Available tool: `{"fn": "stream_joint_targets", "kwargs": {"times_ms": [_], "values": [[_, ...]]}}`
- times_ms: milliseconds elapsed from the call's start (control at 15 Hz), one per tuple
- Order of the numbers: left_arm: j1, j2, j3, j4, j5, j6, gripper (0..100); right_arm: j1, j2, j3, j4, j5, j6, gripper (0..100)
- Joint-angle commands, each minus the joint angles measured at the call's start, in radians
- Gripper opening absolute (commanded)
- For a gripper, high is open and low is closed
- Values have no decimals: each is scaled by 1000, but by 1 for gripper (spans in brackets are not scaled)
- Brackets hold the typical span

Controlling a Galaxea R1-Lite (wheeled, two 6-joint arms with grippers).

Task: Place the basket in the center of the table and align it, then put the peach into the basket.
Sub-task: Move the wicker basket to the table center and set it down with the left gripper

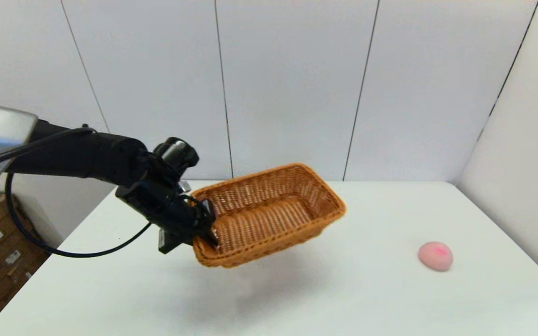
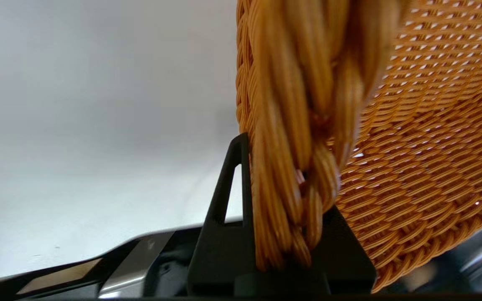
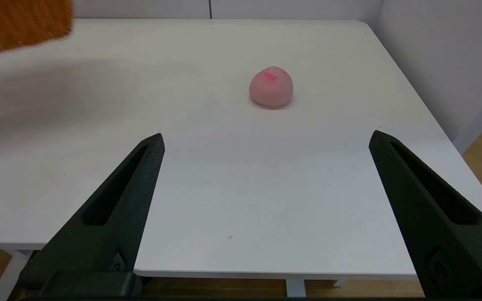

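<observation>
One wicker basket (image 1: 269, 212) hangs tilted in the air above the white table (image 1: 343, 298), casting a soft shadow below it. One arm, the left, reaches in from the left; the left gripper (image 1: 206, 224) is clamped on the braided rim at the basket's near-left end. One pink peach (image 1: 435, 255) rests alone toward the table's right side, well apart from the basket, with bare tabletop between them. Off the table's near edge, the right gripper (image 3: 266, 140) has its fingers spread wide, holding nothing, facing the peach.
</observation>
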Motion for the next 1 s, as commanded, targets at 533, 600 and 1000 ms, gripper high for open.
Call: {"fn": "stream_joint_targets", "kwargs": {"times_ms": [533,600,1000], "values": [[-83,88,111,-4,-17,220,0,0,1,0,1,0,-2,100],[-81,95,110,-7,-17,216,0,0,1,0,1,1,-2,100],[-53,101,102,-36,-14,213,100,0,1,0,2,1,-2,100]]}}
